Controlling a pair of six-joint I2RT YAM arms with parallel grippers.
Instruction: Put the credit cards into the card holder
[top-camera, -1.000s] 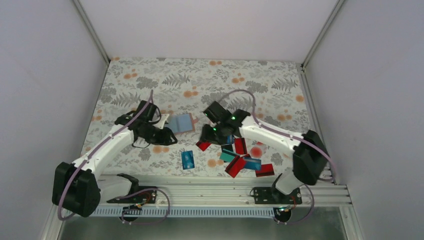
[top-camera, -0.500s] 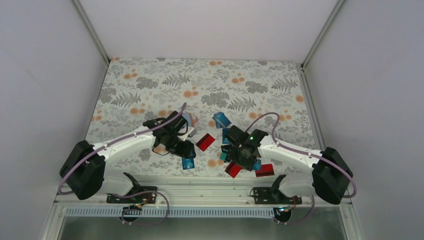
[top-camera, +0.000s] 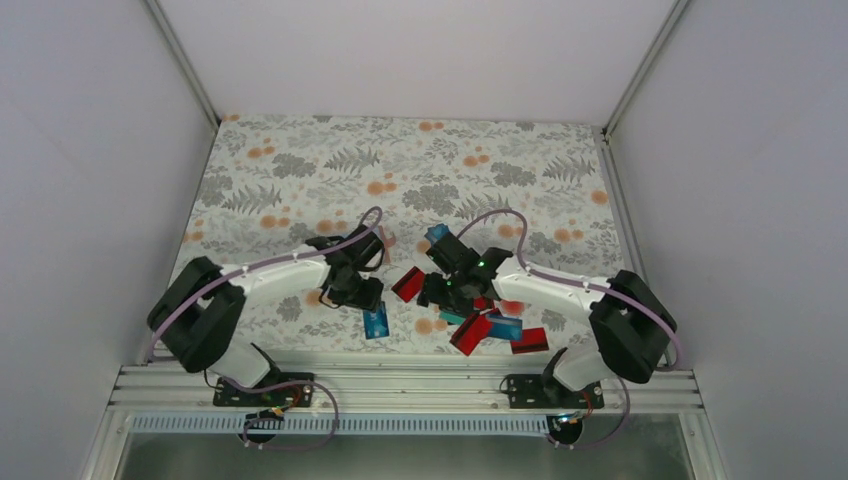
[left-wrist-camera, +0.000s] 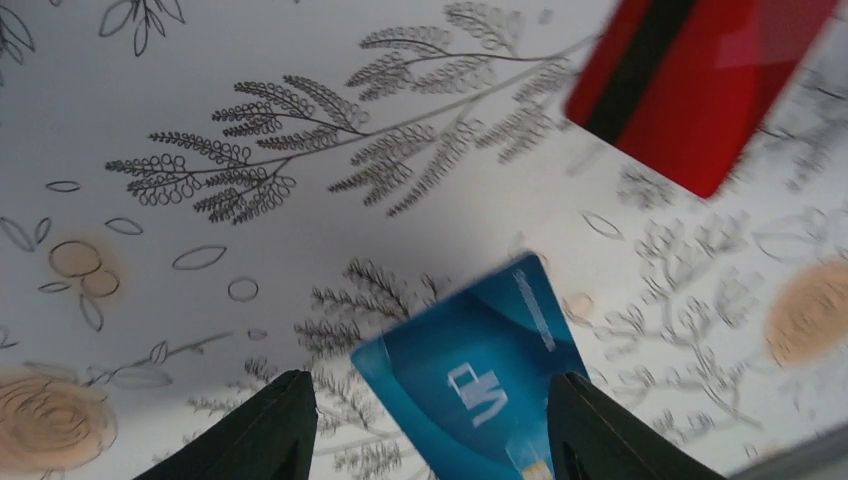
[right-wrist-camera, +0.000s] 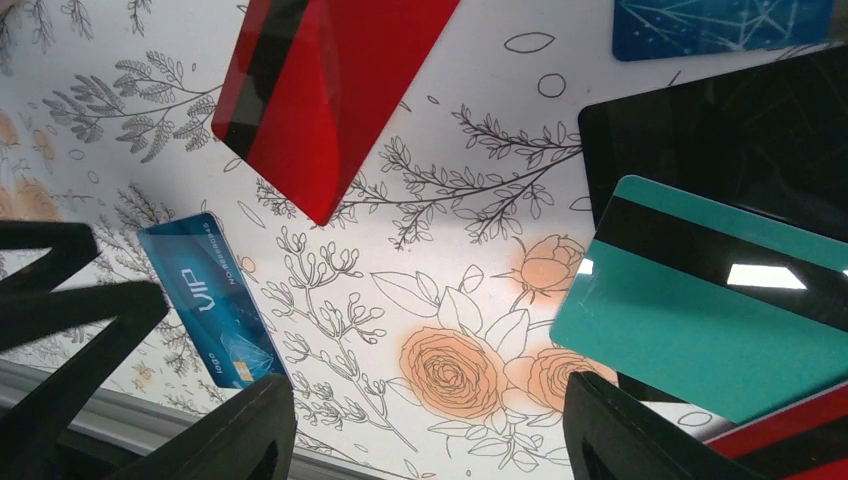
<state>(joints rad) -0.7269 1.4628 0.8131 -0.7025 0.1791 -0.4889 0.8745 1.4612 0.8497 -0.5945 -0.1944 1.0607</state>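
Overhead, two white robot arms reach over a floral-patterned desk (top-camera: 300, 170) scattered with credit cards. The left pincer (left-wrist-camera: 440, 440) hangs low with its jaws apart and empty, straddling a blue VIP card (left-wrist-camera: 470, 385) that lies flat beneath it. A red card (left-wrist-camera: 700, 80) lies just beyond. The right pincer (right-wrist-camera: 430, 420), also apart and empty, hovers near a teal card (right-wrist-camera: 710, 330) at the edge of the main heap. The card holder (top-camera: 386, 240) is mostly hidden behind the left arm, showing only a tan sliver. This looks like the pick-up step. The next move probably calls for lowering onto the blue card and catching its thin edges, which may slip.
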